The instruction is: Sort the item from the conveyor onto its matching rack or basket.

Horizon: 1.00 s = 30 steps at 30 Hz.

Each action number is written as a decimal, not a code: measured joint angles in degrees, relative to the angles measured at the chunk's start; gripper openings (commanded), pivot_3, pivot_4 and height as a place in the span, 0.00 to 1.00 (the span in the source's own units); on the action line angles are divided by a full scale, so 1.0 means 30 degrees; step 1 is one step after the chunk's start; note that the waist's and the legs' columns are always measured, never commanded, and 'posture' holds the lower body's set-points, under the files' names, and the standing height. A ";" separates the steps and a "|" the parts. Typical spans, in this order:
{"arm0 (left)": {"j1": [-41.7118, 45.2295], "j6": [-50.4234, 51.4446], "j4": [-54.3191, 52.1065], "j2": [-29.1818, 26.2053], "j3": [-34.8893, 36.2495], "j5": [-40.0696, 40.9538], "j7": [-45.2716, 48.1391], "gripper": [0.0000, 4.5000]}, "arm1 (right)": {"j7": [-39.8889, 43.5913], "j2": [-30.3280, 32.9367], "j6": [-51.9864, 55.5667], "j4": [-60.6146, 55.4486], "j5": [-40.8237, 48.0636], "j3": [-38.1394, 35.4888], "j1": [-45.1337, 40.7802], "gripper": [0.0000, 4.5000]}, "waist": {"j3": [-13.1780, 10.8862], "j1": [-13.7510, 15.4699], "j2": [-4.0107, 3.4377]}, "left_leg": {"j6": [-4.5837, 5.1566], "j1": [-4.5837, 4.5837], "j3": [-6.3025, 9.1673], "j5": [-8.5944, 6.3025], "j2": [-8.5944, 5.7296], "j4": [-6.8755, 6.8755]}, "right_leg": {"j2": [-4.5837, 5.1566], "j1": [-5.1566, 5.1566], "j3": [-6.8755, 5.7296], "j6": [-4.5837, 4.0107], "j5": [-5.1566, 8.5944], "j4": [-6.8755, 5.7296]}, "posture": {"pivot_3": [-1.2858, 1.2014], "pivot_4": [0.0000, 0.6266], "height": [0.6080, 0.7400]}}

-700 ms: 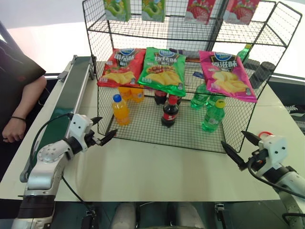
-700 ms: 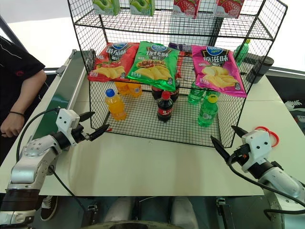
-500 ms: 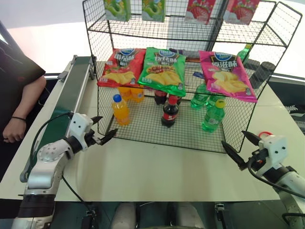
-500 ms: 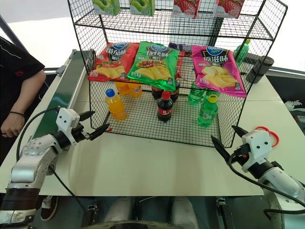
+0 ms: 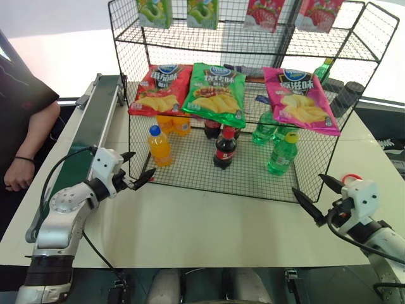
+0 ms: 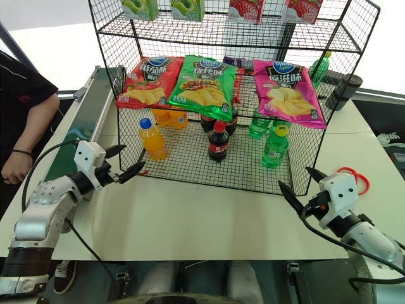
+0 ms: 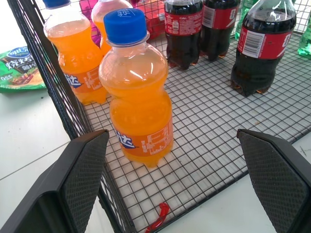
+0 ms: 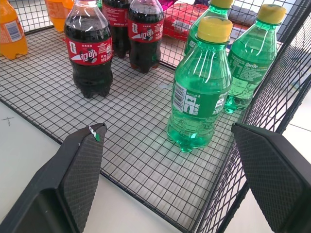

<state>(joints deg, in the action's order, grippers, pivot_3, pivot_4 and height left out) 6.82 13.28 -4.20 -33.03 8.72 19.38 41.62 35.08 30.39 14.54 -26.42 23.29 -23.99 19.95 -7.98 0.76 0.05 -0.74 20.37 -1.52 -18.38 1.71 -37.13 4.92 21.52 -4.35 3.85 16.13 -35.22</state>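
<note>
Both my grippers are off the rack (image 5: pixel 304 180), empty. Left gripper (image 5: pixel 138 170) hovers over the white table (image 5: pixel 209 221) just beside the rack's front-left corner, fingers spread wide, nothing between them. In the left wrist view its fingers (image 7: pixel 80 179) frame an orange bottle (image 7: pixel 138 92) with a blue cap standing upright on the lowest mesh tier; more orange bottles behind it, cola bottles (image 7: pixel 262 46) with red labels further along. A small red scrap (image 7: pixel 158 218) lies at the rack's front edge.

Right gripper (image 5: pixel 313 195) hangs near the rack's front-right corner, fingers apart too, holding nothing. Right wrist view: its fingers (image 8: pixel 82 174) bracket the green bottle (image 8: pixel 199 87), yellow cap, upright on the bottom tier near the right side wall, apart from the fingers. A second green bottle (image 8: pixel 252 58) stands just behind it. Colas (image 8: pixel 90 51) stand toward the middle.

From the head view the green bottle (image 5: pixel 282 154) is inside the rack, lowest tier, right end. Chip bags (image 5: pixel 217 94) in red, green and pink hang off the tier above. The belt (image 5: pixel 88 139) runs along the left side of the table, nothing on the part I can see. A person's arm (image 5: pixel 28 145) sits beside it at far left. A red ring (image 6: pixel 348 177) lies on the table behind the right gripper.
</note>
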 measured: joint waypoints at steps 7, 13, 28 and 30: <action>-0.0584 0.0000 -0.0169 0.0079 -0.0001 0.0030 -0.0133 1.00 | -0.0075 0.0011 0.0488 0.0000 0.0007 0.0400 -0.0220 0.96 | 0.0000 -0.0010 0.0000 | 0.0000 -0.0003 0.0000 0.0000 0.0003 -0.0001 | -0.0005 -0.0002 0.0001 0.0001 -0.0001 -0.0002 | 0.52 0.24 1.00; -0.0580 0.0006 -0.0168 0.0201 -0.0033 0.0023 -0.0146 1.00 | -0.0570 -0.0068 0.0870 -0.0494 0.0005 0.1049 -0.0298 0.96 | 0.0005 0.0007 0.0010 | 0.0000 -0.0001 0.0001 0.0000 0.0002 -0.0009 | -0.0004 -0.0005 0.0001 0.0000 0.0000 -0.0003 | 0.52 0.24 1.00; -0.0459 0.0334 -0.0293 0.0239 -0.0255 0.0024 -0.0020 1.00 | -0.1803 -0.0237 0.1594 -0.0710 -0.0037 0.1826 -0.0844 0.96 | 0.0006 -0.0002 0.0011 | 0.0000 0.0001 0.0001 0.0000 0.0003 -0.0009 | -0.0014 -0.0002 0.0000 0.0003 -0.0002 -0.0004 | 0.52 0.24 1.00; -0.0461 0.0355 -0.0405 0.0251 -0.0255 0.0027 -0.0060 1.00 | -0.1783 -0.0236 0.1575 -0.0710 -0.0037 0.1843 -0.0864 0.96 | 0.0006 0.0000 0.0012 | 0.0000 0.0001 0.0000 0.0000 0.0002 -0.0010 | -0.0014 -0.0003 0.0000 0.0005 -0.0003 -0.0004 | 0.52 0.24 1.00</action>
<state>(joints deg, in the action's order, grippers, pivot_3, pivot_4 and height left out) 5.44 14.35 -5.41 -32.27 7.96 19.46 41.44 29.73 29.68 19.26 -28.55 23.18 -18.46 17.35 -7.97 0.76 0.09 -0.74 20.37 -1.52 -18.38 1.72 -37.16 4.88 21.51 -4.35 3.86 16.12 -35.24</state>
